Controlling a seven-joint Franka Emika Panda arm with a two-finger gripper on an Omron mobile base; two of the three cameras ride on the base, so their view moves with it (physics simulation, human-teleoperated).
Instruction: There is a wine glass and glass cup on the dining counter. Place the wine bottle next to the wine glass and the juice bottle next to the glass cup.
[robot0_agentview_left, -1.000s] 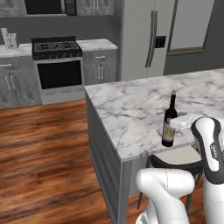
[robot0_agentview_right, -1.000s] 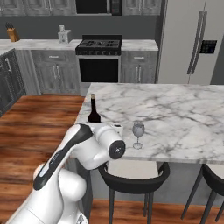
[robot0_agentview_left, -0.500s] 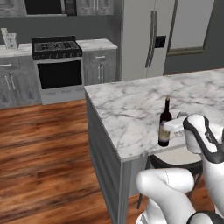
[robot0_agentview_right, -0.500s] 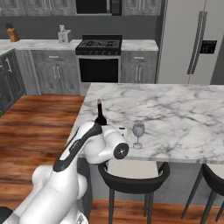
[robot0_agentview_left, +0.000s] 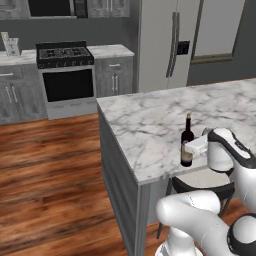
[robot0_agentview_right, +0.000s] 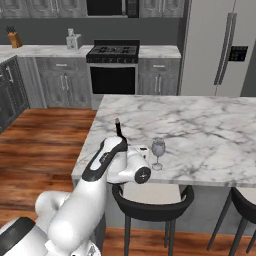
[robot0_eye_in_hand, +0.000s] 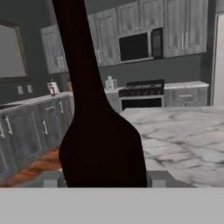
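Note:
The wine bottle (robot0_agentview_left: 187, 143), tall and dark with a pale label, is held tilted in the air above the front part of the dining counter (robot0_agentview_left: 150, 125). My gripper (robot0_agentview_left: 193, 148) is shut on its lower body from the right. In the right base view the bottle's neck (robot0_agentview_right: 119, 128) rises behind my arm, and the wine glass (robot0_agentview_right: 158, 151) stands a little to its right on the marble (robot0_agentview_right: 200, 125). In the hand view the dark bottle (robot0_eye_in_hand: 100, 144) sits between my fingertips (robot0_eye_in_hand: 51, 180). The juice bottle and the glass cup are out of view.
A black stool (robot0_agentview_right: 152, 205) stands under the counter edge below the glass, and another stool (robot0_agentview_right: 245, 200) stands to its right. Across the wooden floor (robot0_agentview_left: 50, 170) are a stove (robot0_agentview_left: 65, 75), grey cabinets and a steel fridge (robot0_agentview_left: 170, 45).
My gripper has carried the wine bottle lower, away from the counter's front edge and closer to the wine glass. The glass has not moved.

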